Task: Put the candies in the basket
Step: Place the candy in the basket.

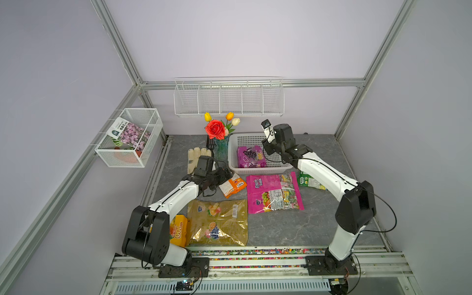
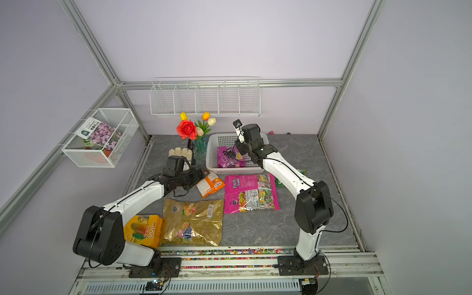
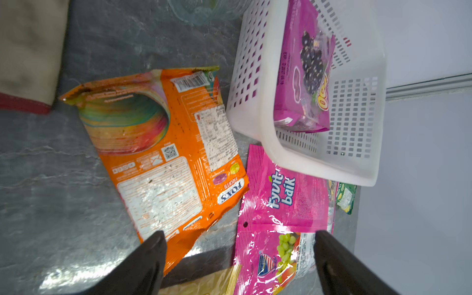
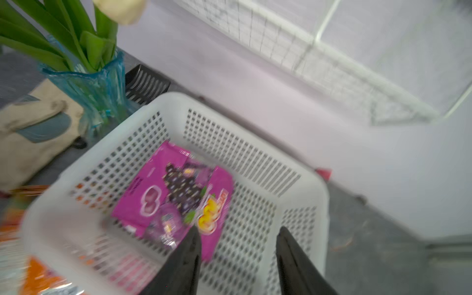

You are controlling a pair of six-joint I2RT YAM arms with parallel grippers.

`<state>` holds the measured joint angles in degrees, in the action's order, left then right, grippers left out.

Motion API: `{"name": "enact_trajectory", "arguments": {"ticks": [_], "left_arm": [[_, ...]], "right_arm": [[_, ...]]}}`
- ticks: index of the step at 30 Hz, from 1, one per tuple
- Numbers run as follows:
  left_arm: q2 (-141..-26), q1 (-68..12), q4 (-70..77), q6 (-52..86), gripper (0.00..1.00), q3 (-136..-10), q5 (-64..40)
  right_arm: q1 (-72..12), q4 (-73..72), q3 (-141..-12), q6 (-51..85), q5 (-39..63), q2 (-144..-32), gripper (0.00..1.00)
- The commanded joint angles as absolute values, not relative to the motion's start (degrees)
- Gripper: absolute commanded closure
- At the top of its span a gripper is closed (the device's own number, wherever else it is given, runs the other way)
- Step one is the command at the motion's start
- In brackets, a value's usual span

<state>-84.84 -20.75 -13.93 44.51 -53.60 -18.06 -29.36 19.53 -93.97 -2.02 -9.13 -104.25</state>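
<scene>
Six glossy printed candy bags are counted. One small purple bag [image 1: 250, 156], marked "100", is lying inside the white perforated plastic basket [image 1: 258, 170] at the far side of the grey table [image 1: 293, 224]. Five lie on the table:
- an orange bag [image 3: 163, 153] with "FOX'S FRUITS"
- a large magenta bag [image 3: 281, 199]
- a green bag [image 1: 310, 181]
- a large gold bag [image 1: 218, 222]
- a yellow-orange bag [image 1: 178, 231] marked "100"

The left gripper [image 3: 238, 237] is spread wide and empty at the orange bag's left edge. The right gripper [image 4: 238, 231] is parted, holding nothing, over the basket.
</scene>
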Motion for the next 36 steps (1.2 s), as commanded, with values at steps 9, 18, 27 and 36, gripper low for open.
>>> {"name": "enact_trajectory", "arguments": {"ticks": [9, 18, 27, 36], "left_arm": [[-91.86, -22.5, -12.15, 50.66, 0.09, -59.11, -10.93], [-96.15, -23.2, -15.28, 52.3, 0.11, -65.7, -5.33], [-100.26, -23.71, -15.62, 51.42, 0.2, -68.9, -5.28], [-103.79, -24.95, -18.49, 49.02, 0.28, -72.84, -3.43]], "right_arm": [[-23.81, 33.89, -91.67, 3.18, 4.81, -109.96, 0.5], [-23.87, 43.23, -100.01, -19.13, -1.31, -116.52, 0.27], [-24.35, 37.44, -99.91, -34.57, 3.05, -119.9, 0.29], [-24.41, 40.5, -107.01, -45.74, 5.31, -127.38, 0.28]]}}
